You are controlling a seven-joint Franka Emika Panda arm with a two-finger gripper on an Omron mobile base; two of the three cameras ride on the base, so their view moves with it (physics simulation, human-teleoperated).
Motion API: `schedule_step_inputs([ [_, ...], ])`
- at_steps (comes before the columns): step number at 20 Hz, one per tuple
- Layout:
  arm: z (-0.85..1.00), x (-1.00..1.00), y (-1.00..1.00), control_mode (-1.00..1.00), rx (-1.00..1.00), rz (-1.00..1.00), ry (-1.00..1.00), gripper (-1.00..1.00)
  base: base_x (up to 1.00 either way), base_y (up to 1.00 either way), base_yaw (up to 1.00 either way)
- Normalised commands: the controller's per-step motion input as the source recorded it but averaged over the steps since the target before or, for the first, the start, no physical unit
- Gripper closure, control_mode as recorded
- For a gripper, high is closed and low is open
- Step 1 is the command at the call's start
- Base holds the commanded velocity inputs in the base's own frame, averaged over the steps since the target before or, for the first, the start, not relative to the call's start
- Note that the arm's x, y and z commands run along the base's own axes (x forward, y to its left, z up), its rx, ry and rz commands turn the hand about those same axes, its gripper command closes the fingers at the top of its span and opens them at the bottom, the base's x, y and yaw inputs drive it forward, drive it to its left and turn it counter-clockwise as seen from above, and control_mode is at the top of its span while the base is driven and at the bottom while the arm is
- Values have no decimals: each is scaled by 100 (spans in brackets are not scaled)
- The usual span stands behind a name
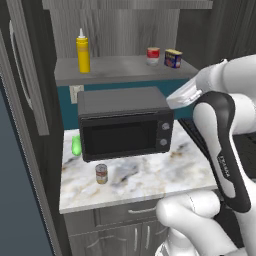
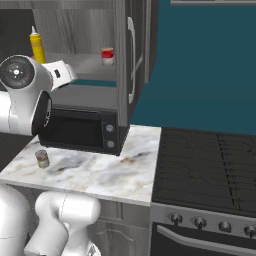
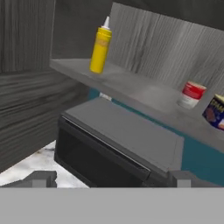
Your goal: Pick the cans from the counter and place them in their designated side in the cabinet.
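No lettering, brand or number is legible anywhere except "SPAM" on the blue-and-yellow tin: the labels on the red-and-white can, the brownish can and the yellow squeeze bottle are blurred patches of color, as is the microwave's control panel.

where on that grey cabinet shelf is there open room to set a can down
The grey shelf board is bare between the tall yellow squeeze bottle at its left and the red-and-white can. The right end is crowded: that can stands beside the squat blue-and-yellow tin.

Glossy white arm with black joint covers.
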Motion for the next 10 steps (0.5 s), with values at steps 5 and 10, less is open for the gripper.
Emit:
schedule_step_inputs([
  [5, -30, -64, 19, -100, 0, 0, 0, -100, 0, 0, 0],
  [10, -23, -37, 35, -100, 0, 0, 1, -100, 0, 0, 0],
])
